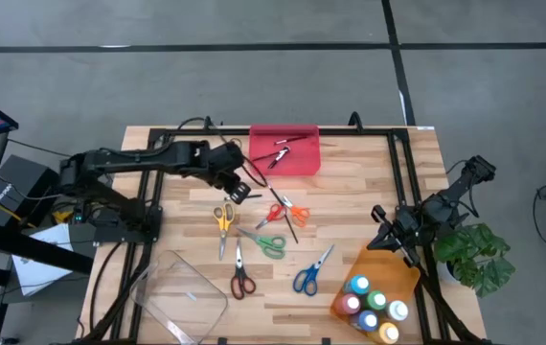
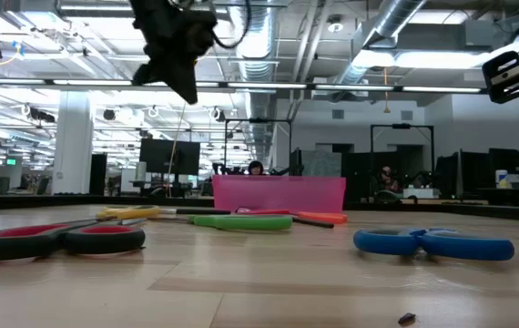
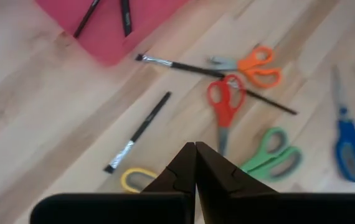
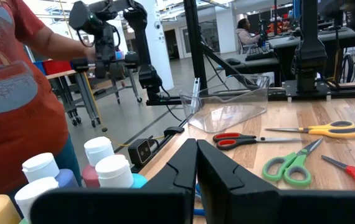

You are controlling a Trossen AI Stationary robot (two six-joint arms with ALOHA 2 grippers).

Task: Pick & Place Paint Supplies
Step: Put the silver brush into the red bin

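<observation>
1. The task's things lie scattered. Three brushes [image 1: 283, 147] are in the red tray [image 1: 302, 163] at 12 o'clock on the table. A loose brush [image 3: 139, 132] and a longer brush [image 3: 215, 73] lie on the bare wood just beside the tray. The long one runs under the orange scissors [image 1: 295, 211] and red scissors [image 3: 225, 102], so lifting it could drag a pair along.

2. The yellow scissors [image 1: 223, 219], green scissors [image 1: 269, 244], red-and-black scissors [image 1: 240, 282] and blue scissors [image 1: 307, 278] crowd the table's centre, some nearly touching. A flat brush or blade offers little to pinch, so a grasp could slip or nudge a neighbour.

3. The paint bottles [image 1: 373, 307] stand packed in the orange tray [image 1: 380, 264] at 5 o'clock. Dropping more supplies among them could tip one.

4. The left gripper [image 1: 239, 190] hangs over the wood at about 11 o'clock from the scissors, jaws pressed together, gripping nothing. It must spread them before descending, or it will push the loose brush away.

5. The right gripper [image 4: 196, 163] waits at 3 o'clock, above the orange tray's edge, jaws closed and empty; a careless swing could knock the bottles.

6. The clear tray [image 1: 179, 292] sits at 7 o'clock, well apart.
</observation>
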